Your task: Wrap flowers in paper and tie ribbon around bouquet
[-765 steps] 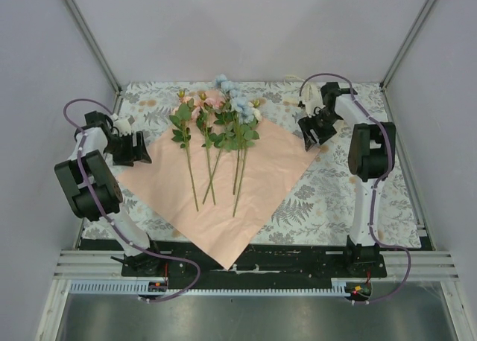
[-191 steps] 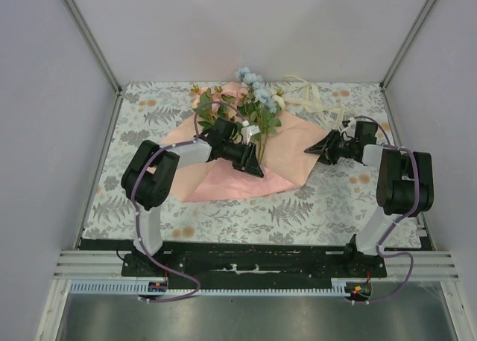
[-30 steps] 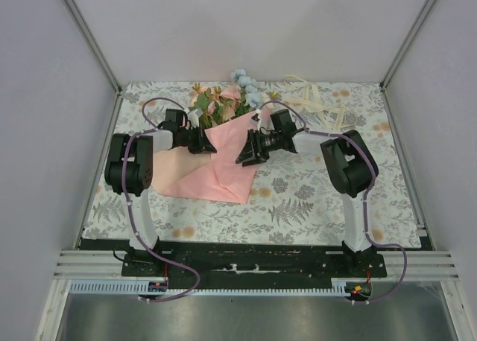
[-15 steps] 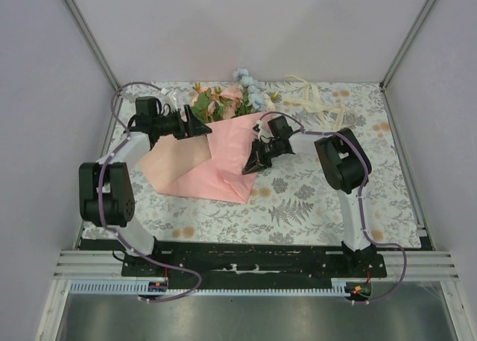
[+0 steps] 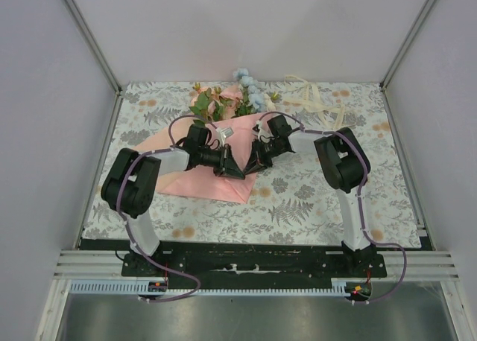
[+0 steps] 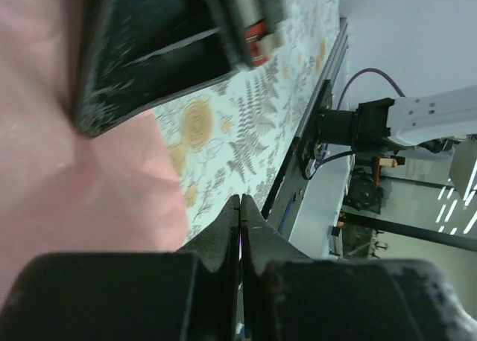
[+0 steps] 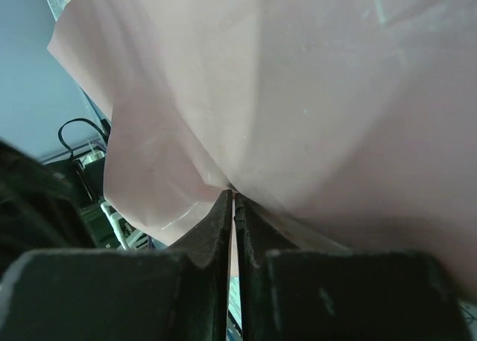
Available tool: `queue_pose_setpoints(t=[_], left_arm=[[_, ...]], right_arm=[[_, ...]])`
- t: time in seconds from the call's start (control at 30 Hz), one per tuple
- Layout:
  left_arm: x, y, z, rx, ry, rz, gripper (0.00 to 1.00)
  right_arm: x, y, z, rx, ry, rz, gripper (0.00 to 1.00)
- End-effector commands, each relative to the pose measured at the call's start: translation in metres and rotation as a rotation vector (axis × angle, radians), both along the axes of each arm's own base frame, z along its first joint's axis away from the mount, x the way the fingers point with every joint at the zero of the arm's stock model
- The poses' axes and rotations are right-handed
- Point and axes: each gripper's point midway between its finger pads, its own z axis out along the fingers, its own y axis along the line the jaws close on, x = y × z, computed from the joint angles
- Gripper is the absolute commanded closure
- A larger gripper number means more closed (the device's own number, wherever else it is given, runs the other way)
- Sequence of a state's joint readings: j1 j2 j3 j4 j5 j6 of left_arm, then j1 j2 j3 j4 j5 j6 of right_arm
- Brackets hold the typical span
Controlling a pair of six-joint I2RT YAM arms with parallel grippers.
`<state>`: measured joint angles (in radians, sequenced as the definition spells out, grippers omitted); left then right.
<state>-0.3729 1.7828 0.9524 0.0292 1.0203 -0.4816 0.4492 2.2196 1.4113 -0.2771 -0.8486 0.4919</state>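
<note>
paper (image 5: pixel 195 183): mid-table, folded across the stems as a loose, flattish wrap; not a tight cone yet.
flowers (image 5: pixel 222 101): the heads poke out past the paper's far edge; the stems are hidden under the fold.
ribbon (image 5: pixel 314 97): lies slack on the cloth (image 5: pixel 313 199) at the far right, well apart from the paper, with the right arm near it.
left claw (image 6: pixel 240 211): closed, tips pressed together, nothing showing between them; it sits at the paper's near right edge, just beside the right claw.
right claw (image 7: pixel 232 203): closed, pinching a fold of the paper at its tips.
done: flowers are laid on the paper and its sides are brought over them.
left to do: the wrap probably needs drawing snug and holding; after that the ribbon must be fetched, passed round the waist and tied, none of which has begun.
stage: by my reading, well into the wrapping, with all of the tying to come.
</note>
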Motion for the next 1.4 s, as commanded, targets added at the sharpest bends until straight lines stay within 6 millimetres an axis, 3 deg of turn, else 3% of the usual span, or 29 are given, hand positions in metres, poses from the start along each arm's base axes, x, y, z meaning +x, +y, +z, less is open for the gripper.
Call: queue_pose_setpoints(t=[0.0,0.23,0.43,0.47,0.53,0.63,0.7,0.83,1.0,1.37], left_arm=[[-0.017,0.012,-0.050,0.102,0.163,0.023,0.97],[-0.055,0.043,-0.122,0.310,0.315,0.017,0.98],[-0.052,0.042,-0.132,0.329,0.336,-0.004,0.98],[-0.052,0.040,-0.131,0.322,0.336,-0.005,0.98],[-0.052,0.040,-0.130,0.318,0.327,-0.001,0.98],[-0.056,0.041,-0.130,0.309,0.326,0.002,0.98],[-0.058,0.042,-0.130,0.303,0.326,0.002,0.98],[-0.058,0.042,-0.131,0.305,0.319,-0.011,0.98],[-0.059,0.041,-0.135,0.302,0.328,-0.022,0.98],[-0.061,0.046,-0.143,0.334,0.324,-0.035,0.98]], right_arm=[[0.006,0.002,-0.002,-0.015,-0.005,-0.003,0.89],[0.009,-0.003,0.015,0.009,-0.048,-0.003,0.77],[0.015,-0.006,0.063,0.071,-0.229,0.055,0.55],[0.010,-0.006,0.071,0.095,-0.234,0.066,0.55],[-0.007,-0.005,0.072,0.110,-0.174,0.075,0.65],[-0.032,-0.007,0.050,0.078,-0.065,0.091,0.77],[-0.034,-0.013,0.033,0.024,-0.042,0.090,0.80],[-0.008,-0.026,0.015,-0.086,-0.082,0.049,0.73],[0.036,-0.046,0.008,-0.230,-0.179,-0.013,0.70],[0.127,-0.091,-0.004,-0.452,-0.359,-0.091,0.74]])
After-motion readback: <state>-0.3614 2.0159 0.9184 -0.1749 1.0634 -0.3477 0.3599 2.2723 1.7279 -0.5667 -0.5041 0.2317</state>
